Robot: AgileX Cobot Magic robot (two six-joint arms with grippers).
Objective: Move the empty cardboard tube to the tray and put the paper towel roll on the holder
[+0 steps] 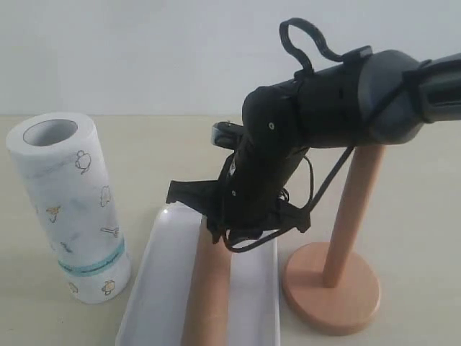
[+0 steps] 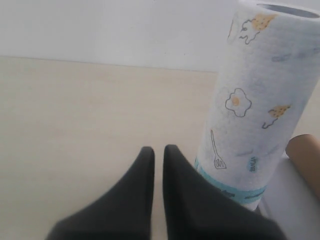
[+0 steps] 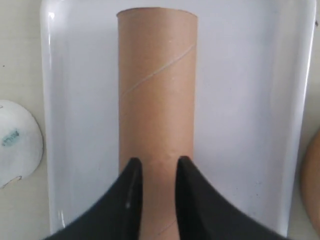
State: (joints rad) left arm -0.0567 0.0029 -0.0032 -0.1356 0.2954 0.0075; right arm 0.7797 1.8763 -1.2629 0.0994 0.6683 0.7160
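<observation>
The right gripper (image 3: 159,165) hangs over the far part of the empty cardboard tube (image 3: 157,90). Its 2 black fingers (image 3: 131,200) stand only narrowly apart, the gap slimmer than the tube, and they pinch nothing. The tube lies flat in the tray (image 3: 75,125), lengthwise along its middle, with bare white floor on both sides.

The left gripper (image 2: 158,150) is well above the table (image 2: 75,125). Its 2 fingers are pressed together with nothing between them, and it sits just beside the paper towel roll (image 2: 255,100).

In the exterior view the roll stands upright on the table to the left of the tray, hollow core facing up and teal band near the bottom. The holder (image 1: 331,288) stands on the table to the right of the tray. Its round base is just beside the tray's rim, and its pole is upright with nothing on it, the top hidden behind the right arm.
</observation>
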